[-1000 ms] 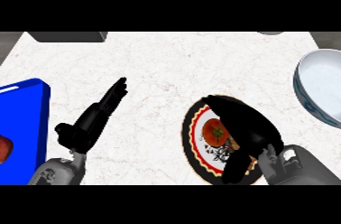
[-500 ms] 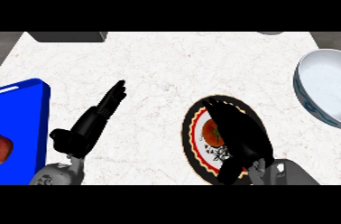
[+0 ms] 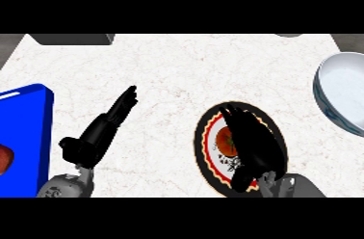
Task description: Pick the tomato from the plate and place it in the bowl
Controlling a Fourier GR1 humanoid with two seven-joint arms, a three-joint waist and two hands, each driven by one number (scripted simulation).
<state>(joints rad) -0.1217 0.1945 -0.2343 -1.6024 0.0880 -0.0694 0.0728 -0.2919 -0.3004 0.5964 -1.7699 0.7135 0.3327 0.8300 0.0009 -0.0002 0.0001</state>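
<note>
A red tomato point(image 3: 226, 141) lies on a patterned plate point(image 3: 207, 139) with a dark rim at the lower middle of the counter. My right hand point(image 3: 251, 144) is spread over the plate, fingers straight and pointing away from me, covering the tomato's right side and most of the plate. Whether it touches the tomato is hidden. The pale blue-rimmed bowl point(image 3: 340, 95) stands at the right edge, partly cut off. My left hand point(image 3: 103, 129) rests open on the counter left of the plate, fingers straight.
A blue tray point(image 3: 27, 132) sits at the left edge with a red object point(image 3: 4, 159) on it. A grey block point(image 3: 71, 38) stands at the far left corner of the white marble counter.
My right hand has slid left and slightly back toward me over the plate, now showing more of its right rim and hiding the tomato's right side. The left hand has barely shifted.
</note>
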